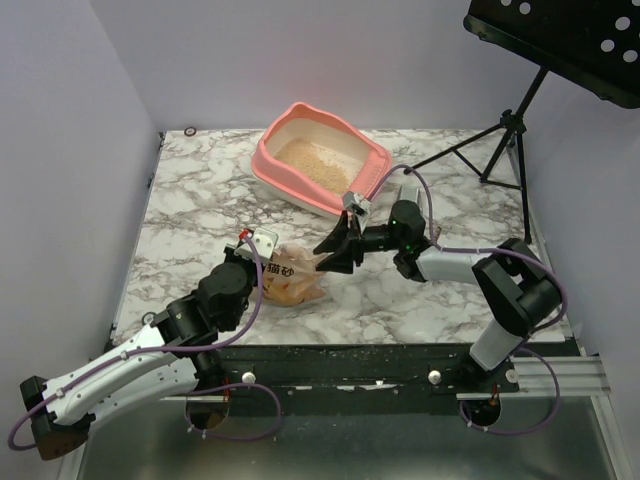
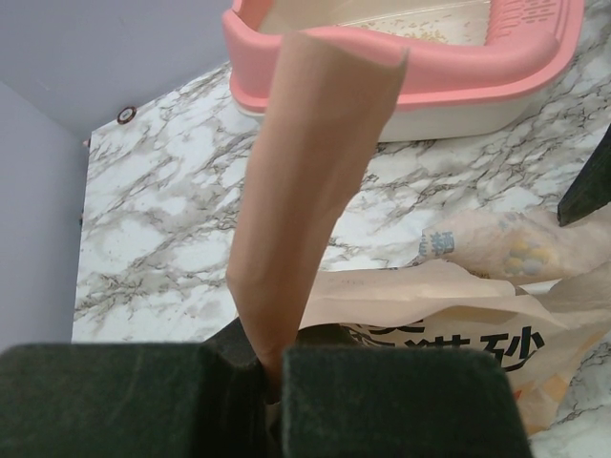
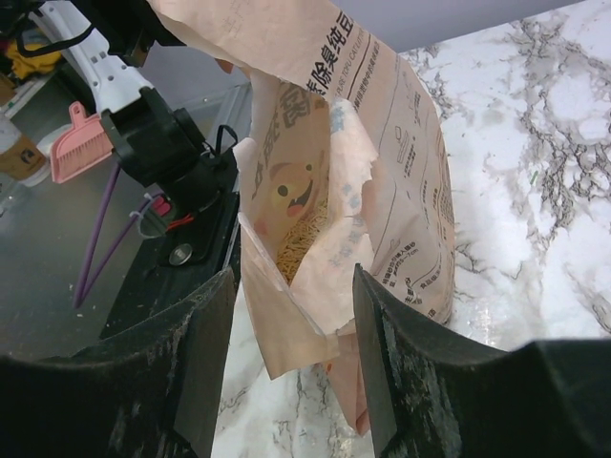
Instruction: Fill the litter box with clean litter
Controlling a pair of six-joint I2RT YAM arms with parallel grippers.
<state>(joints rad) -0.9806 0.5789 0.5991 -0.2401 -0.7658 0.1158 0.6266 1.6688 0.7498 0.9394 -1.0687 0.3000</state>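
Status from my end:

- Litter box (image 1: 300,198) sits far centre on the counter (image 1: 195,200), angled, close to the right hand. It has a patch of clean litter (image 1: 312,162) in the bottom. From the top view I can't tell how deep it is.
- The litter bag (image 1: 292,278) stands upright near the middle of the counter, between the two arms and on the near side of the box. It's tan paper with printed characters and a cartoon face, and the mouth is torn open.
- Left hand (image 2: 274,372) is fully closed, pinching a long strip of bag paper (image 2: 307,191). In its wrist view the strip stands up out of the pads and curls over at the top. The box rim shows behind it.
- Right hand (image 3: 291,277) is open about halfway and grips nothing. Its fingers (image 3: 205,353) straddle the torn edge of the bag mouth, one on each side of the paper flap. I can't tell whether either pad touches the paper.
- The right wrist view looks straight into the bag, where there are granules (image 3: 298,243) down inside, below the face print.
- A black perforated stand (image 1: 560,40) on a tripod is at the far right, on the counter.
- A small pink scoop (image 3: 73,143) lies on the metal surface past the near edge, seen in the right wrist view.
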